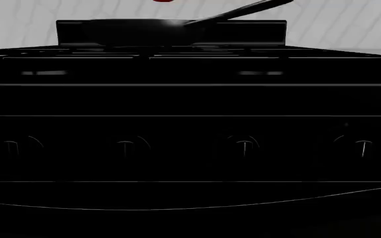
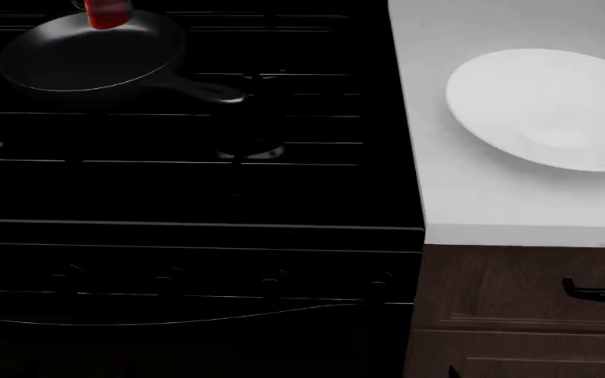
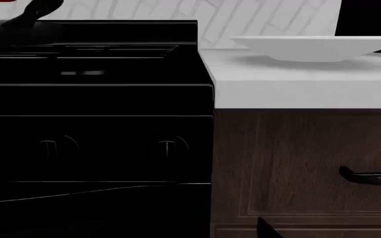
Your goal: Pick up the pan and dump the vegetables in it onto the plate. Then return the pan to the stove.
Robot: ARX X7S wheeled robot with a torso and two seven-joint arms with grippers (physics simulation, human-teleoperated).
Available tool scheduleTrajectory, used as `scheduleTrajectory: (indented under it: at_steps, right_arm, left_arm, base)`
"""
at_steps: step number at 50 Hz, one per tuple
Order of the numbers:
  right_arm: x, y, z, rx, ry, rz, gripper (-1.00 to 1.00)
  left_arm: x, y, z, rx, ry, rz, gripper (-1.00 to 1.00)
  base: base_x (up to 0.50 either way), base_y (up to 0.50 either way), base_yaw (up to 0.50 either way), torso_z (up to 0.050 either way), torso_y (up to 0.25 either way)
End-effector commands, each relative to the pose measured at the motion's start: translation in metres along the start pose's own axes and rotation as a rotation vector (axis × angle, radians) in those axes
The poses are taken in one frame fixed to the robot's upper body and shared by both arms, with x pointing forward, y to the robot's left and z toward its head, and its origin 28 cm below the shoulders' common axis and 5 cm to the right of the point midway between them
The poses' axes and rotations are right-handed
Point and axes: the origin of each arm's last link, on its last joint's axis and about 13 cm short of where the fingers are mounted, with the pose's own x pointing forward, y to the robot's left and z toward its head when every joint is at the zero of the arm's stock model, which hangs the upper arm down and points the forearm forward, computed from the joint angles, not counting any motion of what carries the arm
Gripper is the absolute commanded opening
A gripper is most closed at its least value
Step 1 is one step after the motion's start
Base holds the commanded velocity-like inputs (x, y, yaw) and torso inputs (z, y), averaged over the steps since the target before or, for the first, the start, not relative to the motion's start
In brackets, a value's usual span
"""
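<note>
The black pan sits on the stove at its back left, handle pointing toward the counter. The red pepper lies at the pan's far edge. The white plate rests on the white counter to the right of the stove. The left wrist view faces the stove front, with the pan and a sliver of pepper beyond. The right wrist view shows the plate and one dark fingertip low before the cabinet. The left gripper does not show.
A row of knobs runs along the stove front. A brown cabinet with a black drawer handle stands under the counter. A white tiled wall is behind.
</note>
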Motion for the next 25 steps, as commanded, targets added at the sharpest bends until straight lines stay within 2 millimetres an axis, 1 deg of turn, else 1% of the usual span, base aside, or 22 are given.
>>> scheduleTrajectory:
  at_steps: [1,12,15,17,19,20,22,25]
  right_arm:
    - [0.001,0.000,-0.002,0.000,0.000,0.000,1.00]
    - [-0.001,0.000,-0.001,-0.003,0.001,0.005,1.00]
    - [-0.003,0.000,0.002,-0.003,-0.001,0.007,1.00]
    - [-0.006,-0.001,0.005,-0.005,-0.002,0.002,1.00]
    - [-0.011,-0.003,0.012,-0.034,0.011,0.004,1.00]
    - [-0.013,-0.004,0.015,-0.042,0.011,0.005,1.00]
    - [-0.019,-0.009,0.030,-0.048,-0.003,0.013,1.00]
    - [-0.024,-0.013,0.041,-0.053,-0.010,0.024,1.00]
  left_arm:
    - [0.001,0.000,-0.002,0.000,0.000,0.000,1.00]
    - [-0.001,0.001,-0.001,-0.005,0.006,0.000,1.00]
    - [-0.004,0.000,0.003,0.020,-0.035,-0.039,1.00]
    - [-0.006,0.001,0.011,0.005,-0.026,-0.043,1.00]
    - [-0.010,0.003,0.028,-0.007,-0.039,-0.053,1.00]
    - [-0.012,0.002,0.034,-0.010,-0.039,-0.067,1.00]
    - [-0.015,0.001,0.046,-0.040,-0.032,-0.096,1.00]
    - [-0.018,0.002,0.056,-0.024,-0.030,-0.120,1.00]
  base:
    - [0.00,0.00,0.00,0.000,0.000]
    - [0.00,0.00,0.00,0.000,0.000]
    - [0.00,0.00,0.00,0.010,0.035]
    - [0.00,0.00,0.00,0.039,0.152]
    - [0.00,0.00,0.00,0.039,0.154]
    - [0.00,0.00,0.00,0.039,0.152]
    - [0.00,0.00,0.00,0.039,0.152]
    - [0.00,0.00,0.00,0.039,0.154]
